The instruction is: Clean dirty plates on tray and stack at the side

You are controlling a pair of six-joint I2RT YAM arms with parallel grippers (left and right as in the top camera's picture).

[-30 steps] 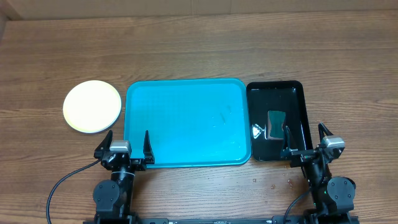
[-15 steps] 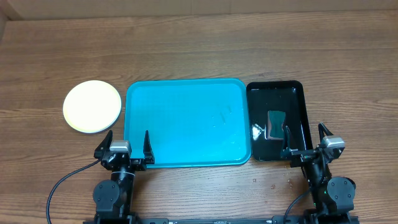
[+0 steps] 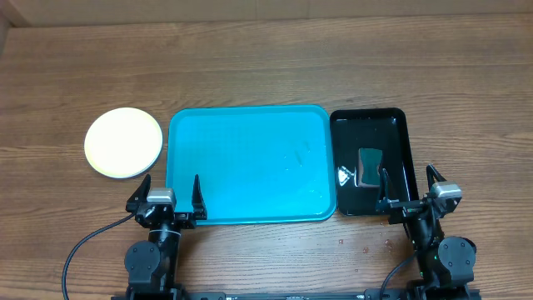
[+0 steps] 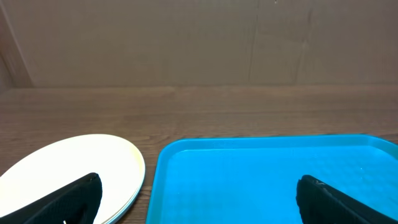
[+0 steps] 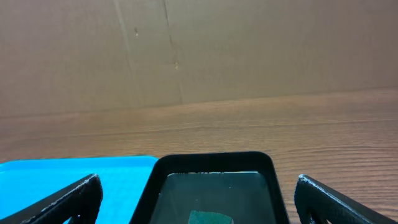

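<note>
Left gripper [image 3: 171, 185] and right gripper [image 3: 407, 179] are held wide open, empty; pale round plates [image 3: 123, 142] are stacked at nine o'clock of the bare turquoise rectangular tray [image 3: 250, 167]; task judged done.

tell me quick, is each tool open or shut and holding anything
Left tool: open, holding nothing, by the bright turquoise rectangular tray.
Right tool: open, holding nothing, by the glossy black narrow tray.

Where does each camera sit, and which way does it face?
Overhead: above the table, looking straight down; left gripper and right gripper show at the bottom.
Left wrist: low, facing forward over plates and blue tray; own fingertips show.
Right wrist: low, facing forward over black tray; own fingertips show.
Shared: the blue tray.
</note>
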